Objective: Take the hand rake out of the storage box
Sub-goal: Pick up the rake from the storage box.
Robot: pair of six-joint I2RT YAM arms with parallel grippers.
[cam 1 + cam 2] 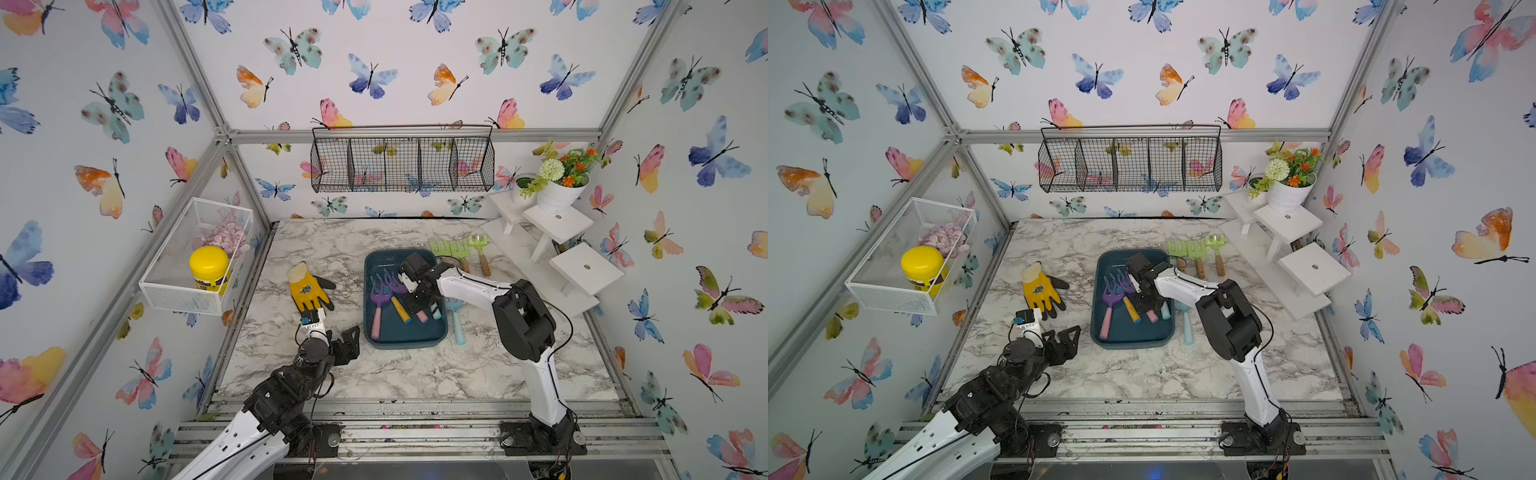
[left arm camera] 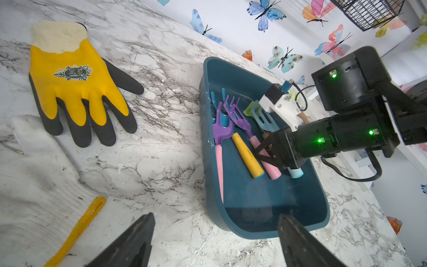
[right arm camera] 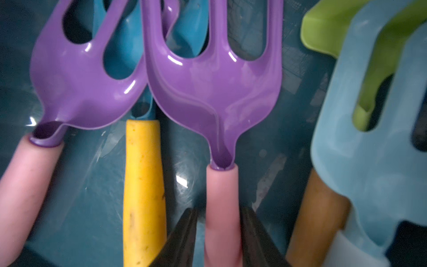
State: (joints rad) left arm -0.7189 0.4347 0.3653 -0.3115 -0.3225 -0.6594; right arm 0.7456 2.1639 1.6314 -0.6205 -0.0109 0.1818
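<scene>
Right gripper [image 3: 219, 209] fingers clamp the purple hand rake's [image 3: 215, 92] pink handle [image 3: 221, 189]; lift straight up, clear of the yellow-handled tool [image 3: 143, 185] and storage box [image 1: 405, 334] rim. Left gripper [image 2: 216, 216] fingers spread.

Both top views: high above the front edge, looking down on the whole tabletop [image 1: 415, 374]. Left wrist: low, facing the storage box [image 2: 254, 203]. Right wrist: close-up inside the same box.

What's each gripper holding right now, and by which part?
Right gripper clamps the purple hand rake by its pink handle. Left gripper is open, holding nothing.
</scene>
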